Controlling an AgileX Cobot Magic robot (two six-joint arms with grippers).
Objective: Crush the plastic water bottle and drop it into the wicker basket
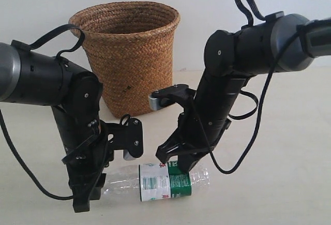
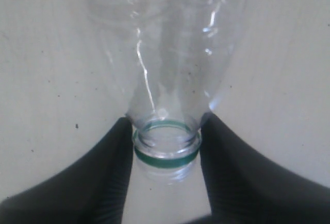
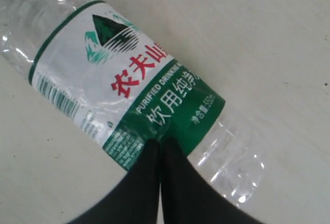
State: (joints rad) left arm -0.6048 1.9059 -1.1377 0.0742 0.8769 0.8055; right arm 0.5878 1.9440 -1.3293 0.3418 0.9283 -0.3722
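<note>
The plastic water bottle (image 1: 165, 182) lies on its side on the pale table in front of the wicker basket (image 1: 135, 70). Its neck points left and its cap is off. My left gripper (image 1: 90, 196) is low at the neck end. In the left wrist view this left gripper (image 2: 166, 123) holds the neck between its fingers (image 2: 111, 172), just above the green neck ring (image 2: 166, 159). My right gripper (image 1: 176, 164) comes down from above with its fingers together. In the right wrist view the tips of the right gripper (image 3: 160, 140) rest on the green part of the label (image 3: 175, 110).
The basket stands upright at the back left of the table (image 1: 289, 173), behind both arms, with its round mouth showing. A white wall is behind it. Loose black cables (image 1: 243, 147) hang from both arms.
</note>
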